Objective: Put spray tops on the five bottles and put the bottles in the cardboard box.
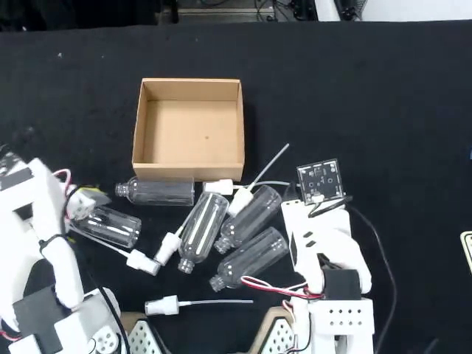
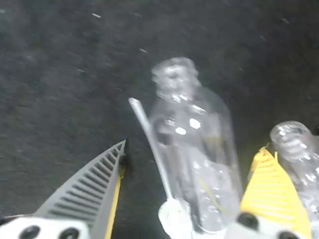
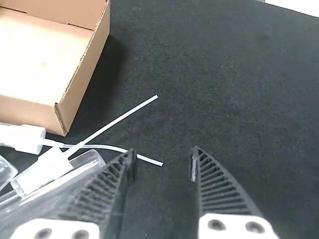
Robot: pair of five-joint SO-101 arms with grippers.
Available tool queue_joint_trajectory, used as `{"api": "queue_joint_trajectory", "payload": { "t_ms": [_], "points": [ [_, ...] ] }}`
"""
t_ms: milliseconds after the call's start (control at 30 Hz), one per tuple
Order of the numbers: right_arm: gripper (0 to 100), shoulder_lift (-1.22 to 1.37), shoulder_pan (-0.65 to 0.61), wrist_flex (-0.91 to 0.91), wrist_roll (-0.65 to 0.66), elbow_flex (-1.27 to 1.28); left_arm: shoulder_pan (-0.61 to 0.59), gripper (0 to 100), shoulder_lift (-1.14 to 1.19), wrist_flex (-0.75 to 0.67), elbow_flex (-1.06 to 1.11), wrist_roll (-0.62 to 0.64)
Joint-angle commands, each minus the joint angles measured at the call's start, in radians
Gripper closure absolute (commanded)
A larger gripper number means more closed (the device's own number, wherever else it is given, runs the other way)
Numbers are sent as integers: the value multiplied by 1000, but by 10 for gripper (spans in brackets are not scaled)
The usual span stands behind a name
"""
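my left gripper [image 2: 192, 149] has its fingers spread wide, the grey one and the yellow one either side of a clear bottle [image 2: 199, 174] lying on its side. i cannot tell whether either finger touches it. a first spray top [image 2: 174, 219] lies against that bottle, its thin tube [image 2: 147, 129] running along the bottle's flank. just past the yellow finger is the second bottle [image 2: 294, 144], neck open, which lies along the near wall of the cardboard box [image 1: 188, 168].

my right gripper [image 3: 163, 152] is parted too, with only the black table [image 3: 239, 74] between its fingers. it hangs off the box's near right corner. just beyond its fingertips two thin tubes lie across the table. one leads back to the corner spray top [image 3: 20, 138], just beside that box corner. the other leads to the long-tubed spray top [image 3: 42, 169], which lies by the angled bottle [image 1: 249, 216].

on the arm side of the box, near the same corner, the angled bottle lies between the middle bottle [image 1: 200, 228] and the nearest bottle [image 1: 251, 257], all three close together on their sides. a fourth spray top [image 1: 168, 248] sits beside the middle bottle's neck. the last spray top [image 1: 162, 304] lies farthest from the box, its tube stretched along the table. all five bottles lie outside the box.
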Motion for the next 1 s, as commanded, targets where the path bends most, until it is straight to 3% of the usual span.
{"api": "queue_joint_trajectory", "payload": {
  "t_ms": [0, 333, 567, 800, 900, 967],
  "points": [
    [839, -33, -12, -2, 6, -10, 105, 640, -2, -8, 13, 46],
    [839, -33, -12, -2, 6, -10, 120, 642, -3, -9, 74, 43],
    [839, -33, -12, 0, 6, -10, 122, 810, -3, -15, 64, 41],
    [839, -33, -12, 2, 6, -8, 36, 819, -3, -5, -70, 38],
    [839, -33, -12, 2, 6, -7, -27, 819, -2, -5, -156, -49],
    [839, -33, -12, 2, 6, -7, -68, 819, -2, -5, -194, -176]
  ]
}}
